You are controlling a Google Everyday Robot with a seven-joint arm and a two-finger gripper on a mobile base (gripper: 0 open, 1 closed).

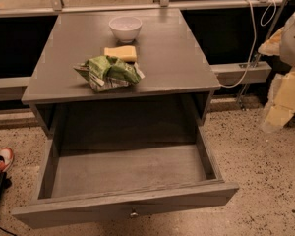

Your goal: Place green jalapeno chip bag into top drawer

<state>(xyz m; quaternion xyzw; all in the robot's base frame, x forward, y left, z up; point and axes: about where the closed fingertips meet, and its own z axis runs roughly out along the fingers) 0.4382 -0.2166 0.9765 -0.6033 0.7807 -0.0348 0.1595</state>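
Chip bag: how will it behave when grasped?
The chip bag looks crumpled and thin, so probably floppy and light. Its shiny foil may slip or crush. The gripper sits at the right edge, apart from it.

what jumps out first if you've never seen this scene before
The top drawer gapes open, nothing in it, at the front of the grey table. Near the tabletop's front edge lies the crumpled green jalapeno chip bag, a yellow sponge and white bowl behind it. The gripper seems to be the pale shape at the right edge, off the table.
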